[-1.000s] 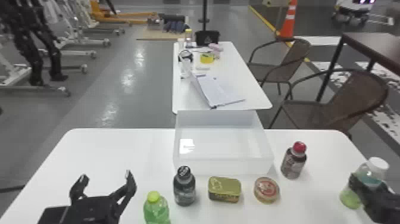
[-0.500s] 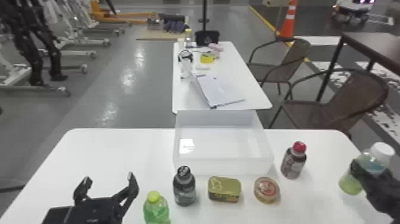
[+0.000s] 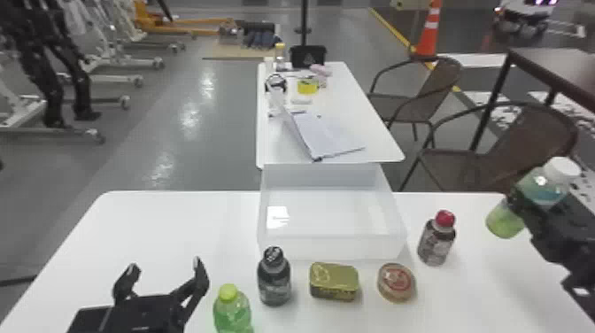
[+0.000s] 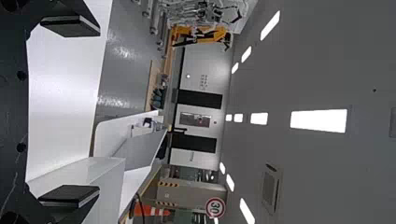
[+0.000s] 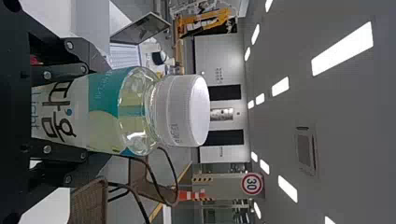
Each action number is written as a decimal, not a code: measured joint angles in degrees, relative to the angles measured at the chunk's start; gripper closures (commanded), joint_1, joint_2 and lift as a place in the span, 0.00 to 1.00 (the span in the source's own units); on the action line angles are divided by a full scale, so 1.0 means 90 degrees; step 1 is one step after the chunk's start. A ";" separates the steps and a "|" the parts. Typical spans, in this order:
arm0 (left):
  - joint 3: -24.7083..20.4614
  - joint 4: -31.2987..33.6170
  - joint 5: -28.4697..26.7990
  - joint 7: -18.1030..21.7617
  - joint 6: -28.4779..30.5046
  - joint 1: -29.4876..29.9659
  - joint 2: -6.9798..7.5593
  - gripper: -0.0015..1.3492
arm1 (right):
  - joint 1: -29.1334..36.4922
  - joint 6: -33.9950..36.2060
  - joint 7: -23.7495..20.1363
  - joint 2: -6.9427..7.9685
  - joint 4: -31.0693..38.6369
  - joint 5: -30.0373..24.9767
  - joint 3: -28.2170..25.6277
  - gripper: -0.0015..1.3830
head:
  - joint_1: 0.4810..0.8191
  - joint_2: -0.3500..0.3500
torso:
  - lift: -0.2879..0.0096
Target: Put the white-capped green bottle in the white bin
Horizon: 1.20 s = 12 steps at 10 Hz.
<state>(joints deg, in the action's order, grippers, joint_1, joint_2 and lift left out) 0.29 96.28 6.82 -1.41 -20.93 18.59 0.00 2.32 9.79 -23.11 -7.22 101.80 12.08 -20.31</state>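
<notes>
Surroundings, head view: white bin at the middle of the far edge of the white table. Red-capped bottle upright just right of the bin, standing between it and the white-capped green bottle. Nearer row, left to right: green-capped bottle, dark-capped bottle near the bin's near-left corner, gold rectangular tin, round tin. Beyond the bin, papers on a second table.

Jaws: right gripper at the table's right side, its jaws closed about the white-capped green bottle, one on each side of the body, cap clear of them. Left gripper at near left, jaws spread wide, touching no object.
</notes>
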 measured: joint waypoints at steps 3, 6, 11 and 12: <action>0.0052 -0.0035 0.0002 0.0000 0.0005 -0.0045 0.0000 0.08 | -0.0767 -0.0431 -0.0002 -0.0255 -0.0702 0.0517 0.0711 0.70 | 0.20 0.50 | 0.63; 0.0078 -0.0071 0.0029 0.0000 0.0001 -0.0064 0.0000 0.08 | -0.1383 -0.1053 -0.0026 -0.0335 -0.1774 0.0871 0.1496 0.70 | 0.20 0.50 | 0.63; 0.0113 -0.0241 0.0055 0.0000 -0.0048 -0.0125 0.0000 0.08 | -0.2291 -0.1426 -0.0471 -0.0200 -0.3249 0.1064 0.2423 0.70 | 0.20 0.50 | 0.63; 0.0120 -0.0254 0.0065 0.0000 -0.0051 -0.0132 0.0000 0.08 | -0.2488 -0.1469 -0.0643 -0.0180 -0.3539 0.1062 0.2546 0.70 | 0.20 0.50 | 0.63</action>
<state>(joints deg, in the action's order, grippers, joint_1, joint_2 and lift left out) 1.37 94.00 7.40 -1.41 -21.38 17.41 0.00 -20.07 -3.42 -28.89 -8.85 69.94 21.64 2.61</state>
